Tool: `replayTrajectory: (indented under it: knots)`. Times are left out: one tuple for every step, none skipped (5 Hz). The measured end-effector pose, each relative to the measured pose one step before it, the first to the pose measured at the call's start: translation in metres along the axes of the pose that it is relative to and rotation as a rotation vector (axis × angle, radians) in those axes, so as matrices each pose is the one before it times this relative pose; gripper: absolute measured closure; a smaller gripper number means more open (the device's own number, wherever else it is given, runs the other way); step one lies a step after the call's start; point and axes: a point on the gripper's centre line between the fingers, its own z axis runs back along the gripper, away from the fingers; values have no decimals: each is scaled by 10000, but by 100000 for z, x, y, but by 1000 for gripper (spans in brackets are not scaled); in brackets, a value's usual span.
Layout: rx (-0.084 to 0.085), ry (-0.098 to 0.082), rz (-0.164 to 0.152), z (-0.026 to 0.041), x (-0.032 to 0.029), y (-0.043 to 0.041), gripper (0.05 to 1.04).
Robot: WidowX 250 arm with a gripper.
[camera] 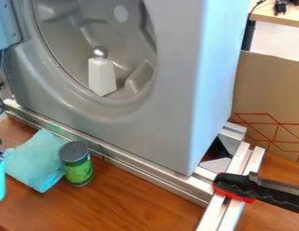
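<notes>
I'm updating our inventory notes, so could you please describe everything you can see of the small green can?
The can is a short cylinder with a wide, dark grey top and a green body with darker markings. It looks closed. It stands upright on the brown wooden table, right beside the turquoise cloth and in front of the metal rail. Whether it touches the cloth, and what it is made of, I cannot tell.

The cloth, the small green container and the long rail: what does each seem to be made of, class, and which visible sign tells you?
The cloth: matte, soft fabric, perhaps paper; creases and uneven edges suggest it.
The container: smooth, printed, with a dull grey lid; plastic, card or metal.
The rail: silvery metal, probably aluminium, given its grooves and bright reflections.
</notes>
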Motion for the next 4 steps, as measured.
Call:
replayTrajectory:
  knots:
    - [-6, -3, -2, -870, 512, 1462, 973]
    - [-110, -344, -300, -964, 910, 603, 973]
    - [-257, -187, -47, -874, 827, -250, 973]
    - [166, 238, -51, -874, 914, -747, 973]
